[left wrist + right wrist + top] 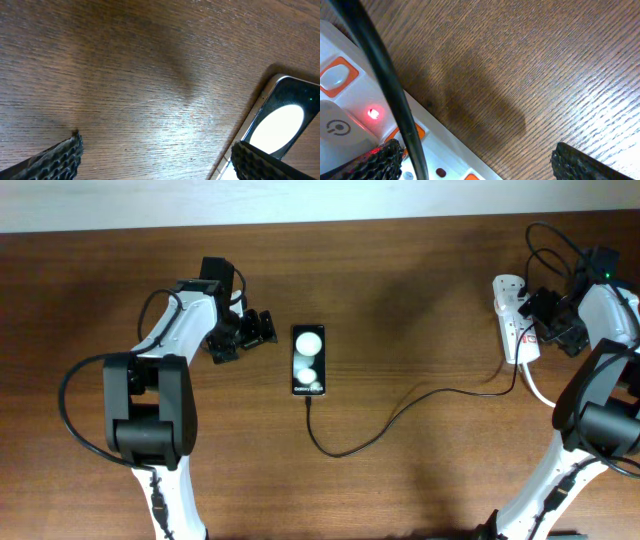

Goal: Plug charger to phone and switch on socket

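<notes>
**Surface.** We list one table (420,270) of dark brown wood with the grain running across. Its far edge lies along the top of the overhead view, with a pale strip (300,200) beyond it. On the other sides the wood runs out of frame.

**Phone** (309,361). It lies flat left of centre, its long side pointing away from the robot, with two white round reflections on the glass. The left wrist view shows one corner (285,117).

**Charger** (380,430). This thin black line meets the phone's near short edge, loops toward the robot, then runs right and up to the socket. We cannot tell whether the tip is seated.

**Socket** (513,330). This white strip lies near the table's right side, well apart from the phone. The right wrist view (350,100) shows an orange switch (335,75) and a red lamp (372,113), which is lit. A black cable (390,85) crosses it, and we cannot tell which cable it is.

**Left gripper** (262,328). It sits just beside the phone's far left corner. The wrist view (157,152) shows the fingers (55,160) spread apart over bare wood, with nothing between them.

**Right gripper** (545,312). It hangs at the socket. The wrist view (475,155) shows the fingers (590,162) spread wide, one over the socket and one over wood, gripping nothing.

**Open room.** We note bare wood between the phone and the socket, crossed only by the charger.
</notes>
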